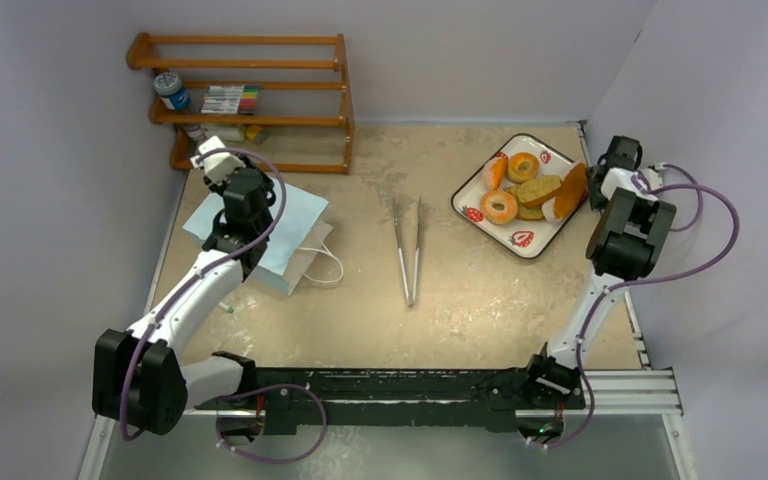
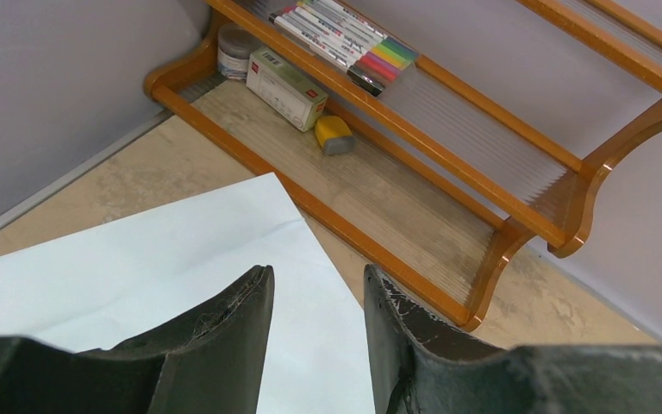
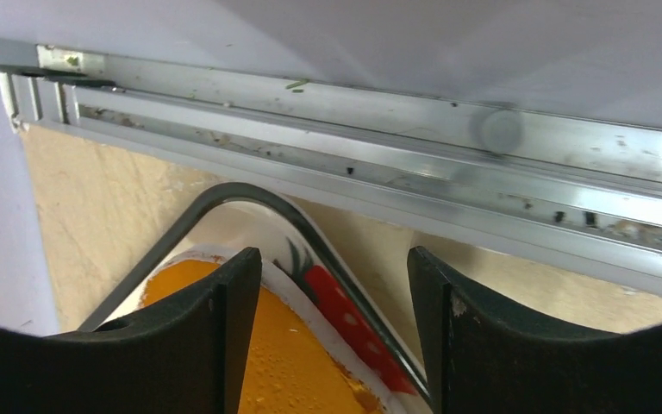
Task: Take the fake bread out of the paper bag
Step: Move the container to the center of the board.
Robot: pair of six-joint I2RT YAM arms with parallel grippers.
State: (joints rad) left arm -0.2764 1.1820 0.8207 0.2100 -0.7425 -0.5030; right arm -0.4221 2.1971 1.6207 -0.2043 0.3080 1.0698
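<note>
Fingers of the left gripper stand apart with nothing between them. They hang over the paper bag, which lies flat on the table at the left. Its pale blue side faces up and its white cord handles trail toward the middle. In the left wrist view the bag's far corner lies just beyond the fingertips. The fingers do not touch the paper.

On the right gripper the fingers are likewise spread and hold nothing. They are at the far right corner of the strawberry-patterned tray. Below the gap between them lie the tray's rim and a printed strawberry. The orange baguette runs under the finger on the left of that view, and contact with it cannot be made out.

All the fake bread in view lies on that tray, well apart from the bag. Two bagel rings sit toward its left side, tan slices in the middle, and the baguette along the right edge, just beside the right gripper.

A pair of metal tongs lies on the table between bag and tray. A wooden shelf rack with markers stands at the far left, behind the bag.
</note>
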